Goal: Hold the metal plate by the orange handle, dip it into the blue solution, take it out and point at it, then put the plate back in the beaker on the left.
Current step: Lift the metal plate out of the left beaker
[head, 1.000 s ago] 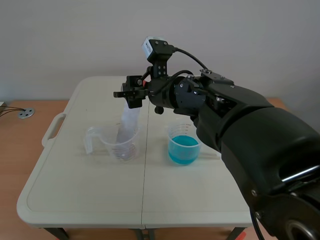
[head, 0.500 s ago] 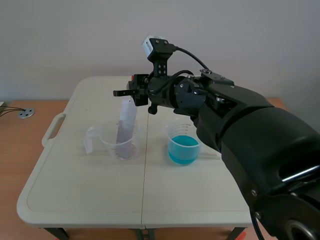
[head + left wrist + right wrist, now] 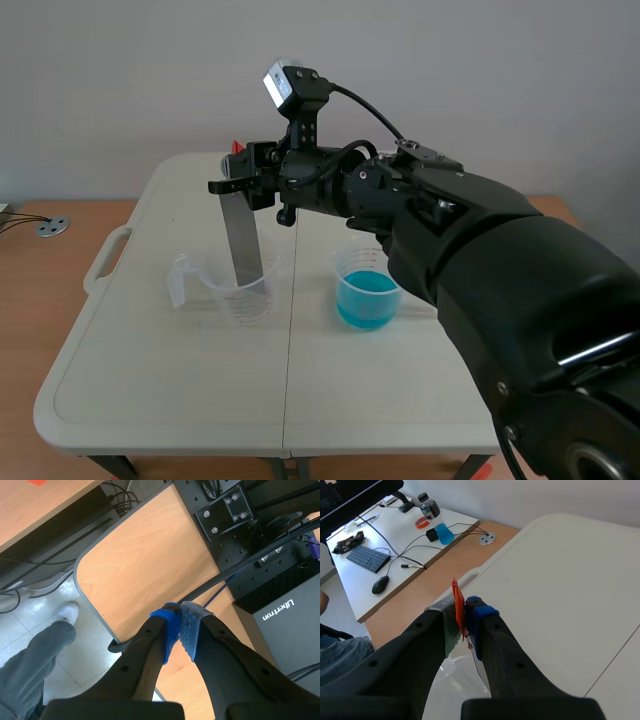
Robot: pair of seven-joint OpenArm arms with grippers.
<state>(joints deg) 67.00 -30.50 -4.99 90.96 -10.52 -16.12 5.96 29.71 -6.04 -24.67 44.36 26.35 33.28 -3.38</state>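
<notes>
My right gripper (image 3: pixel 243 184) is shut on the orange handle (image 3: pixel 238 147) of the metal plate (image 3: pixel 241 240). The plate hangs nearly upright, its lower end inside the clear beaker (image 3: pixel 228 290) on the left. In the right wrist view the orange handle (image 3: pixel 457 607) is pinched between the pads of my right gripper (image 3: pixel 462 612). The beaker of blue solution (image 3: pixel 366 292) stands to the right, apart from the plate. My left gripper (image 3: pixel 179 625) is shut on nothing, off the table and over a wooden desk; it does not appear in the scene view.
The white folding table (image 3: pixel 150 380) has a carry handle (image 3: pixel 108 255) on its left edge. A side desk with a keyboard (image 3: pixel 367 557), mouse (image 3: pixel 380 584) and bottle (image 3: pixel 427 506) lies beyond. A person's leg (image 3: pixel 30 660) shows on the floor.
My right gripper has risen and shifted a little left with the plate. The plate has gone from leaning in the left beaker to nearly upright, with only its lower end inside.
</notes>
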